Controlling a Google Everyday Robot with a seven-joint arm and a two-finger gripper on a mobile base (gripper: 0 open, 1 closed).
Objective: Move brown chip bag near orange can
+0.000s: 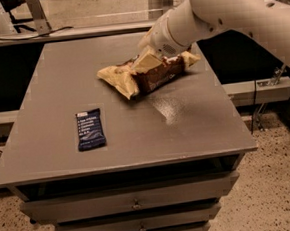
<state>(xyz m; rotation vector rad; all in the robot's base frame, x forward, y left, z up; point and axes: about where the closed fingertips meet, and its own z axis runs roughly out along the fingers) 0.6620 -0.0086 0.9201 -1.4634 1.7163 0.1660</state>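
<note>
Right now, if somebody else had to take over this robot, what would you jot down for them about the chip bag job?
Hand: down on the brown chip bag; whether it grips cannot be told from this view.
Bag: lying on the table, far side, right of centre.
Orange can: not in view, perhaps hidden behind the arm.
Also there: a dark blue bar wrapper, near left, apart from the bag.
Done: the hand has reached the bag.
Left: find the can and set the bag beside it.
</note>
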